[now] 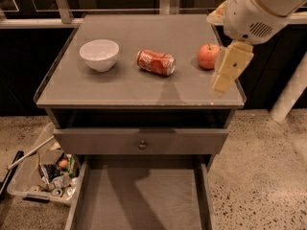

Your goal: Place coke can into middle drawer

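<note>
The coke can (pixel 156 62) lies on its side in the middle of the cabinet top, red with white lettering. The middle drawer (pixel 139 200) is pulled out at the bottom of the view, and its flat grey floor is bare. My gripper (pixel 224 79) hangs from the white arm at the upper right. It is above the right edge of the cabinet top, right of the can and just in front of the apple. It holds nothing that I can see.
A white bowl (pixel 99 54) stands left of the can and a red apple (pixel 208 56) right of it. A shut drawer front with a round knob (pixel 142 144) sits above the open drawer. A clear bin of clutter (pixel 45 171) is on the floor at left.
</note>
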You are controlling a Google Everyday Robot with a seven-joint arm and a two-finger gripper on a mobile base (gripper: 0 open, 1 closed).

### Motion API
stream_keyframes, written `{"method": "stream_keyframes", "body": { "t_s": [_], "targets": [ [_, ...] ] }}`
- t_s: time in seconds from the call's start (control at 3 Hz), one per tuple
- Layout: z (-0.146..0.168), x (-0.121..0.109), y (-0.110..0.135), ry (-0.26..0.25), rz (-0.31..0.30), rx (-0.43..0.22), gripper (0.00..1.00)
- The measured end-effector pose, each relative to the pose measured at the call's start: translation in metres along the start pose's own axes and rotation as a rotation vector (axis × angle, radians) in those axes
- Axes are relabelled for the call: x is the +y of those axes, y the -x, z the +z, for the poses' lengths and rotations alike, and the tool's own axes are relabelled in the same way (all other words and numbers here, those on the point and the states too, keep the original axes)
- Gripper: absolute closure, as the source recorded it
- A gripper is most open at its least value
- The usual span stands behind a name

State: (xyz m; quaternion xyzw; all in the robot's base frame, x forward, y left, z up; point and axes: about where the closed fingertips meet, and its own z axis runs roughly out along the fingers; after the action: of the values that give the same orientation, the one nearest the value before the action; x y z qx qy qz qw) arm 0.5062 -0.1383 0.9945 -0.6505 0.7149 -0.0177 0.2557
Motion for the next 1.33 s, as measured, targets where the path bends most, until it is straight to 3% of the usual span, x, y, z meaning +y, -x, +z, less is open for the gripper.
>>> {"method": "stream_keyframes", "body": {
  "t_s": [0.33,0.67,1.0,1.33],
  "targets": [
    [0.024,-0.046,0.025,-0.046,0.005,-0.087,0.00],
    [0.024,-0.046,0.025,-0.046,0.005,-0.088,0.00],
    [0.045,-0.062,0.032,-0.054,0.005,-0.116,0.00],
    [0.081,-0.081,0.043,-0.018,0.026,-0.161,0.00]
  ]
}}
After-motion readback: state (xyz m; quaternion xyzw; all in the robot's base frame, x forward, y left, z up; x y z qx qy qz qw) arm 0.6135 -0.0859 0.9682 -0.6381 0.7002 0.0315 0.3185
